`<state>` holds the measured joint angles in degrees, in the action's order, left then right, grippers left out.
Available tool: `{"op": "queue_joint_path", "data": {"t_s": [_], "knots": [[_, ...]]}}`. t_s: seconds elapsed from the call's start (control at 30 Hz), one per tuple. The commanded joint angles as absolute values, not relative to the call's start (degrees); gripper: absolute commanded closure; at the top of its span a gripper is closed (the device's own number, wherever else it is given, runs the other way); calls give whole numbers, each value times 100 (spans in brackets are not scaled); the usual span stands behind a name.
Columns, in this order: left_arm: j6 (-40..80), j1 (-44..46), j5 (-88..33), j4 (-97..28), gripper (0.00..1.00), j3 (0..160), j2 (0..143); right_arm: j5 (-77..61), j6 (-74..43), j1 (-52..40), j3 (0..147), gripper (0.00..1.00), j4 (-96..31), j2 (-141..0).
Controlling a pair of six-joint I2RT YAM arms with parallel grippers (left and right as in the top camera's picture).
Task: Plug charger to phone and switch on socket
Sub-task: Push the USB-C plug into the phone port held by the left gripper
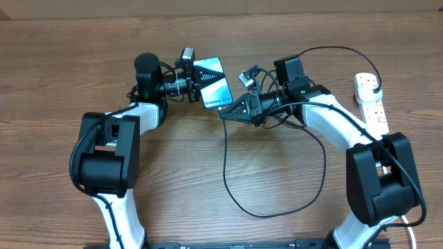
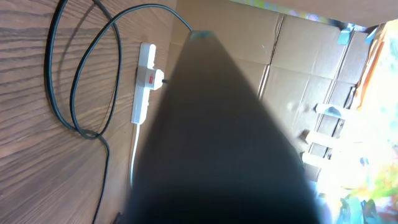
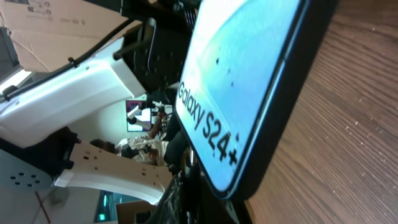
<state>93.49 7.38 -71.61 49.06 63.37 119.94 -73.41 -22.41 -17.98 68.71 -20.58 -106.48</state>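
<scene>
The phone (image 1: 213,83) is held up off the table, screen facing up, with my left gripper (image 1: 196,80) shut on its far end. A dark shape fills the middle of the left wrist view (image 2: 217,137). My right gripper (image 1: 227,112) is shut on the charger's connector end, right at the phone's short edge with the dark text. In the right wrist view the screen (image 3: 242,74) reads "Galaxy S24+" and the dark connector (image 3: 189,171) sits just below that edge; whether it is in the port is hidden. The charger cable (image 1: 228,187) loops over the table. The socket (image 1: 374,107) lies at the far right.
A white plug (image 1: 374,88) sits in the socket's far end. The socket also shows in the left wrist view (image 2: 143,87), with cable loops (image 2: 62,106) beside it. Cardboard boxes (image 2: 298,56) stand beyond the table's edge. Both arms crowd the table's middle rear.
</scene>
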Motion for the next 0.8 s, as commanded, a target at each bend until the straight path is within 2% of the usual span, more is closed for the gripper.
{"op": "queue_joint_path", "data": {"t_s": [0.0, 0.77], "knots": [[9432, 729, -7308, 4960, 96, 6469, 11968, -7317, -2429, -1793, 6860, 96, -1979, -10687], [9430, 733, -7360, 5000, 96, 6469, 11968, -7168, -2707, -1793, 6858, 96, -1800, -10691]]}}
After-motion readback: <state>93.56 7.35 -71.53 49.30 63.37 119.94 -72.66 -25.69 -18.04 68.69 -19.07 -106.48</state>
